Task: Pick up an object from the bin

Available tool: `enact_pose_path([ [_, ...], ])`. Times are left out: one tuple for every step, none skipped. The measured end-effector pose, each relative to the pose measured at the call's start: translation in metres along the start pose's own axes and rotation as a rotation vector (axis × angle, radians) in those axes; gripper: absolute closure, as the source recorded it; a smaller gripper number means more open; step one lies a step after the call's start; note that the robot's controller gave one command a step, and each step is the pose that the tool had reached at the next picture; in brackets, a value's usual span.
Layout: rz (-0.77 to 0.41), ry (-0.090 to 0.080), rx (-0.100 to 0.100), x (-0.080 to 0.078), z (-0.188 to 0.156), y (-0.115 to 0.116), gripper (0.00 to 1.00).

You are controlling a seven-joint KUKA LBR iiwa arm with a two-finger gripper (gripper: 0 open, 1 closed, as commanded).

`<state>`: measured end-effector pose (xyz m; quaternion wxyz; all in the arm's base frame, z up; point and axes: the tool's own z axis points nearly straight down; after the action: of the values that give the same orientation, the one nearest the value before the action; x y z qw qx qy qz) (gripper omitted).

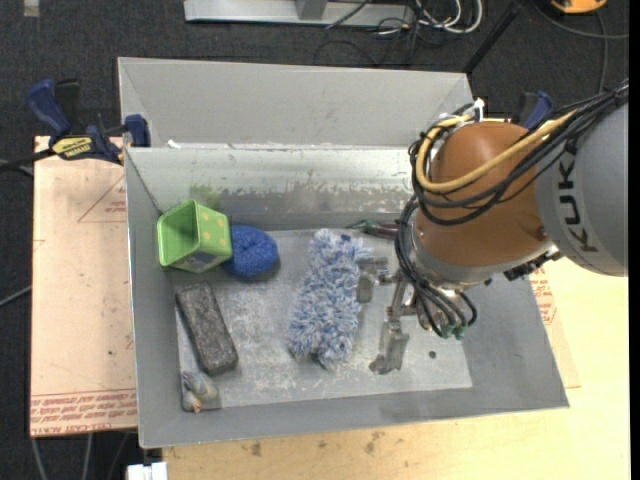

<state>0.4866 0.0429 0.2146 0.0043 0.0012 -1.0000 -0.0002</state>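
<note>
My gripper (379,319) hangs low over the right half of the bin floor, below the orange dome. Its two fingers stand apart, open, with nothing between them. One fingertip (366,287) is close beside the right edge of a shaggy blue-and-white fabric piece (325,295), which lies lengthwise in the middle of the bin. The other fingertip (389,354) is near the bare floor toward the front. I cannot tell whether the upper finger touches the fabric.
At the left lie a green open cube with pale dots (192,236), a blue fuzzy ball (252,253) against it, a dark grey oblong block (206,329) and a small grey lump (198,392) in the front left corner. Bare floor lies front right.
</note>
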Motion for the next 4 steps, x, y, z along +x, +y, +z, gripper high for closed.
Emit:
enact_pose_path([
  [0.002,-0.009,-0.001,-0.002,-0.004,0.000,0.00],
  [-0.133,-0.012,0.000,-0.022,0.035,0.000,0.00],
  [-0.350,-0.011,0.001,-0.049,0.054,0.000,0.00],
  [-0.510,-0.009,0.002,-0.053,0.070,-0.001,0.00],
])
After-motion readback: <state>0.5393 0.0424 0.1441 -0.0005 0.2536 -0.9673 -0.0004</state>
